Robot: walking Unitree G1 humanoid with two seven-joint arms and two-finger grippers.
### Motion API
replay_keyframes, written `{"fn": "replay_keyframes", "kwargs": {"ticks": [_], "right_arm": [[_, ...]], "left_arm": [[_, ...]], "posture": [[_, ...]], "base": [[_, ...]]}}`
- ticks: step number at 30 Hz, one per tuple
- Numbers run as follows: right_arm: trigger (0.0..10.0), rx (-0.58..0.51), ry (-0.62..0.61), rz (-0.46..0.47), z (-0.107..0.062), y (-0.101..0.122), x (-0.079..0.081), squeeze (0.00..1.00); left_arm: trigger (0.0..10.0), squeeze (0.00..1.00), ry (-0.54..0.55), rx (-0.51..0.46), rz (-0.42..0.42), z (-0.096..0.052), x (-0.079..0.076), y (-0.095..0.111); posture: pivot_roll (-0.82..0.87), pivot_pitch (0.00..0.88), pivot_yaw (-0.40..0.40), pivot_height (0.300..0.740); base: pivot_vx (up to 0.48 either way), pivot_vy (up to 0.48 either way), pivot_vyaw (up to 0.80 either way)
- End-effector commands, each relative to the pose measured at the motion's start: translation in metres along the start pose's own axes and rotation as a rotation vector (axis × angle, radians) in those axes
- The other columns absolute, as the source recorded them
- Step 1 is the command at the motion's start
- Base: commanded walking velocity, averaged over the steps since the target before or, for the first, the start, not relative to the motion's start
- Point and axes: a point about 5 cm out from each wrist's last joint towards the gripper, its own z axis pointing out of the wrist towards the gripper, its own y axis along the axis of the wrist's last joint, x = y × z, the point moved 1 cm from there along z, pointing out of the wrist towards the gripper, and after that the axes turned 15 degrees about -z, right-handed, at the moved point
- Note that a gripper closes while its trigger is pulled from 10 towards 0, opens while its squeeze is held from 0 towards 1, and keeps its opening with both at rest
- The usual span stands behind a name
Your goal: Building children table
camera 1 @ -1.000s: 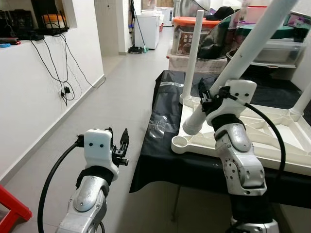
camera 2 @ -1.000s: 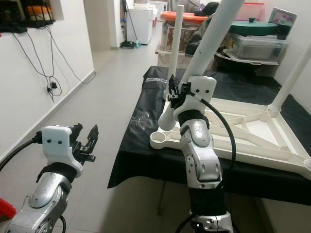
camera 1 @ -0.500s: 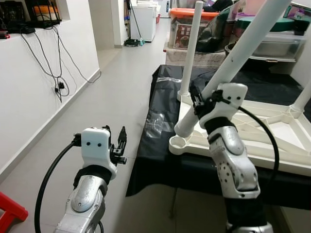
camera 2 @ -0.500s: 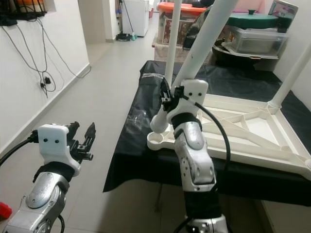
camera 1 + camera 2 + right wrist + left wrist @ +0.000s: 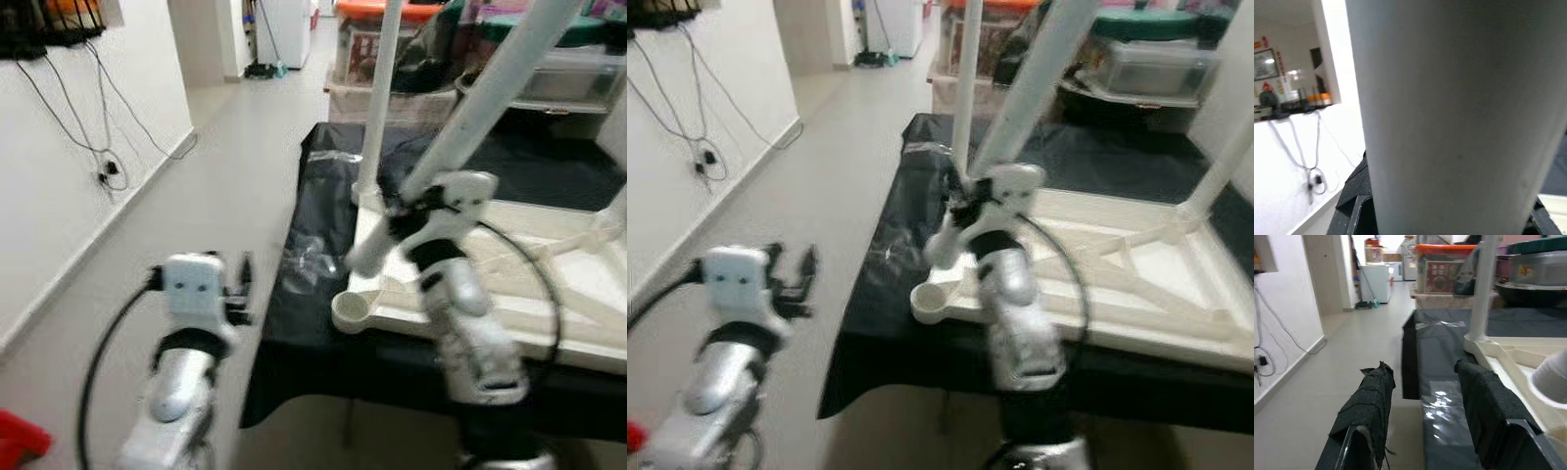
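Change noted: against the head views of half a second ago the whole frame has shifted and blurred, so the camera is moving, not the furniture; the open corner socket (image 5: 351,309) of the upturned table frame (image 5: 1136,284) now sits lower and nearer centre. The right gripper (image 5: 404,208), centre right of the left eye view, remains clamped round the loose white leg (image 5: 490,93), which slants toward the upper right corner; its lower end (image 5: 359,258) hangs just above and inboard of that socket, not yet seated. Judgement: the leg is being lined up for insertion; the step is unfinished.

The left gripper (image 5: 242,289), lower left of the frame, holds nothing; its fingers (image 5: 1367,401) stand apart, well clear of the table edge.

Materials: the frame is white moulded plastic, ribbed with diagonal braces, lying on a glossy black sheet (image 5: 313,245) that drapes over a bench and creases with bright reflections. A fitted leg (image 5: 377,98) stands upright at the frame's far left corner; another rises at the right edge (image 5: 1225,166). The legs are smooth, matte, round tubes; the socket is a shallow round cup. The finger pads look cloth-covered and frayed at the edges.
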Motion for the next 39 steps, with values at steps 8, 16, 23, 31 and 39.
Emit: {"fn": "replay_keyframes", "kwargs": {"ticks": [8,16,23,31,39], "right_arm": [[10.0,-0.042,0.03,0.005,0.002,0.009,0.007,0.0],[10.0,-0.05,0.073,-0.003,0.01,0.009,0.002,0.0],[10.0,-0.041,0.259,0.009,0.038,0.002,0.0,0.0],[10.0,0.04,0.421,0.099,0.064,-0.007,-0.007,0.0],[10.0,0.132,0.918,0.173,0.05,-0.023,-0.006,0.0]], "left_arm": [[10.0,0.0,0.044,0.022,0.008,-0.002,0.006,-0.005],[10.0,0.0,0.051,0.037,-0.004,-0.002,0.008,-0.008],[10.0,0.0,0.004,0.062,-0.042,-0.004,0.001,-0.012],[10.0,0.0,-0.081,0.119,-0.093,-0.017,-0.012,-0.017],[10.0,0.0,-0.186,0.302,-0.178,-0.055,-0.024,-0.04]], "posture": [[0.07,0.024,-0.056,0.74],[0.06,0.02,-0.061,0.74],[0.06,0.043,-0.066,0.74],[0.07,0.08,-0.077,0.74],[0.09,0.189,-0.082,0.74]], "base": [[0.221,0.0,0.0],[0.0,0.0,0.0],[0.0,0.0,0.0],[0.0,0.0,0.0],[0.0,0.0,0.0]]}}
